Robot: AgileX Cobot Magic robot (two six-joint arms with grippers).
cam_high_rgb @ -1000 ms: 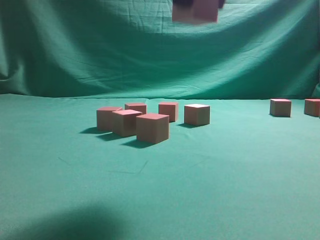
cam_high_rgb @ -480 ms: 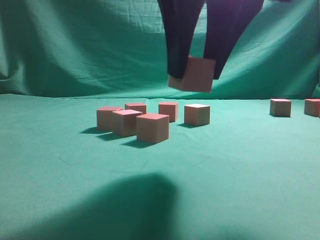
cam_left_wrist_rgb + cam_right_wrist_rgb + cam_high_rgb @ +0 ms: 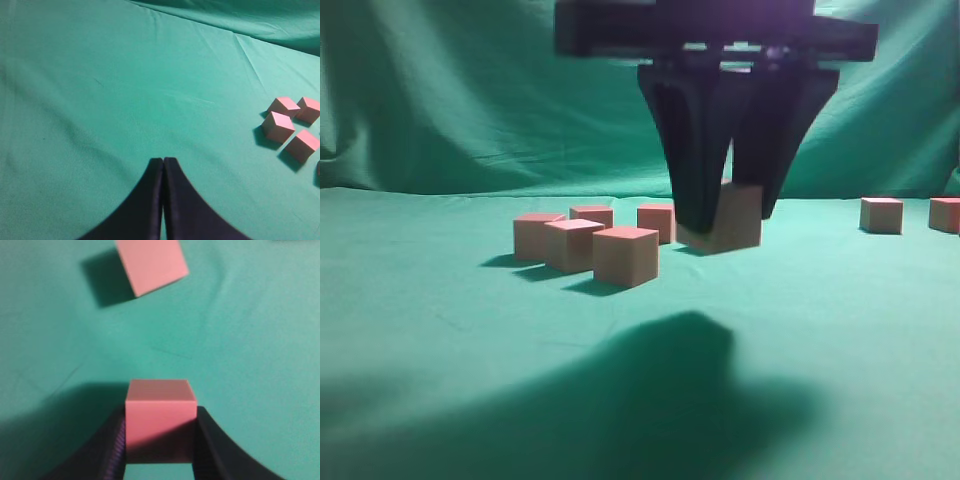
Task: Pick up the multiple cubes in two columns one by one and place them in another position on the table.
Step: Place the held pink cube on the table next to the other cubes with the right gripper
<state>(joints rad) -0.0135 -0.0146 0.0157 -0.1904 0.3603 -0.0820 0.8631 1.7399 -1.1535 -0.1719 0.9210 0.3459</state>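
My right gripper (image 3: 728, 222) hangs in the middle of the exterior view, shut on a pinkish-red cube (image 3: 735, 214) held a little above the green table (image 3: 440, 340). In the right wrist view the held cube (image 3: 159, 412) sits between the black fingers (image 3: 159, 445); another cube (image 3: 151, 265) lies on the cloth ahead. Several cubes stand in a cluster to the left (image 3: 625, 255) (image 3: 572, 244) (image 3: 537, 236). My left gripper (image 3: 163, 161) is shut and empty over bare cloth; several cubes (image 3: 278, 126) lie to its right.
Two more cubes (image 3: 881, 214) (image 3: 945, 213) stand at the far right of the table. A draped green backdrop (image 3: 470, 100) rises behind. The gripper's dark shadow (image 3: 680, 380) falls on the front cloth.
My right gripper has come down with the cube from the top of the exterior view to just above the table, in front of the cluster's rightmost cube. Its shadow has grown.
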